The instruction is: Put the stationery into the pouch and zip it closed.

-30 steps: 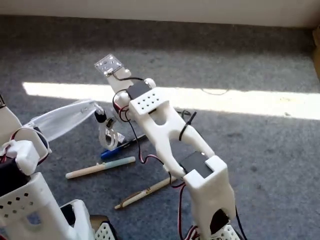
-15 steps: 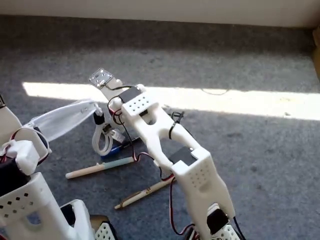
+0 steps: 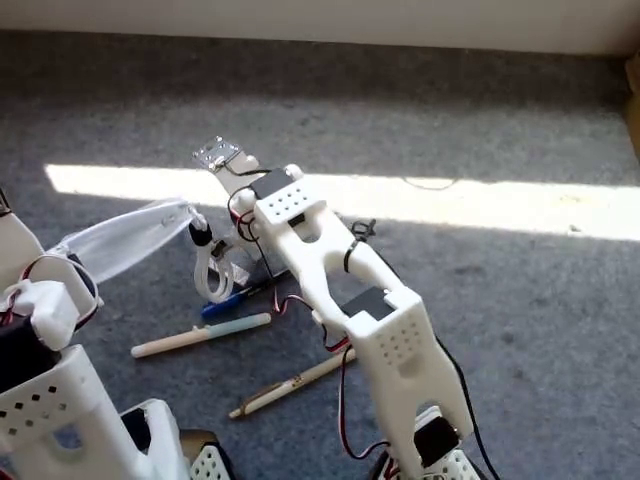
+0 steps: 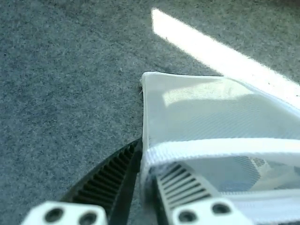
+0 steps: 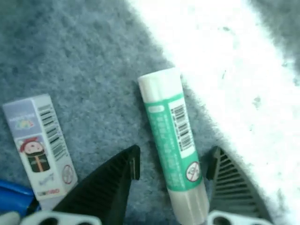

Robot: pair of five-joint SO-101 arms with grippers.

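Observation:
My left gripper (image 4: 143,185) is shut on the white rim of the clear mesh pouch (image 4: 211,117), which it holds off the carpet; in the high view the pouch (image 3: 125,240) slants at the left. My right gripper (image 5: 173,161) hangs open just above the carpet, one finger on each side of a green glue stick (image 5: 172,140). In the high view that gripper (image 3: 213,272) sits right of the pouch's mouth. A small boxed eraser (image 5: 41,150) lies beside the stick. A blue pen (image 3: 232,298), a pale pen (image 3: 200,335) and a tan pen (image 3: 290,385) lie on the carpet.
Grey carpet (image 3: 500,300) with a bright strip of sunlight (image 3: 480,205) crossing it. The right arm's white links (image 3: 340,290) stretch over the pens. The left arm's base (image 3: 60,400) stands at the near left. A wall edge runs along the far side.
The right arm swung left, then back a little to the right, its elbow dropping lower. The pouch and the pens have stayed where they were.

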